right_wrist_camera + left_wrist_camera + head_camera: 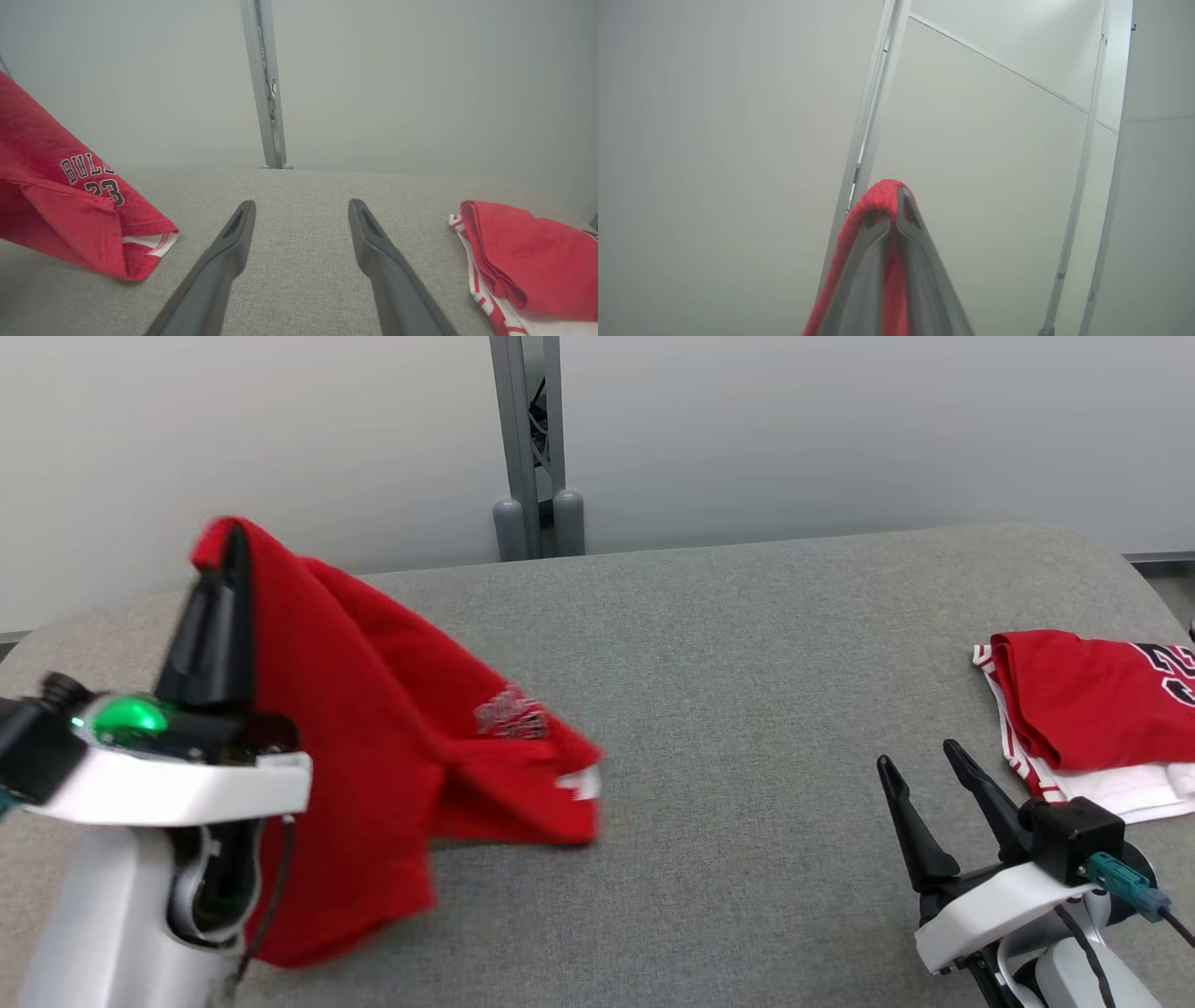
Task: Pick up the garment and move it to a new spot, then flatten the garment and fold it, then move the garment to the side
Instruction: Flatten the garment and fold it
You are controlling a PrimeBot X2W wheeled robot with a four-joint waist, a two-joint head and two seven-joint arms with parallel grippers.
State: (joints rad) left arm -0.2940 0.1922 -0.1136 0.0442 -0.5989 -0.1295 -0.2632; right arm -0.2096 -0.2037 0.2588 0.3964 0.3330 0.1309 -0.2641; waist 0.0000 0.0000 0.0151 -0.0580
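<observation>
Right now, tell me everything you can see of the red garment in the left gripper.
The red garment hangs from the left gripper, which is shut on its bunched top edge. It looks like soft knit cloth, draped in folds. Dark lettering reads "BUL" above "23"; white trim shows at one corner. Its lowest edge is at or just above the grey table; contact is unclear.

There are two grippers, the left gripper (229,551) and the right gripper (917,753). There are two red clothes: one garment (392,728) pinched between the left jaws, and one jersey (1092,700) folded just right of the right jaws. One white cloth (1130,789) lies under the jersey. One table (747,663). One post (532,439).
</observation>
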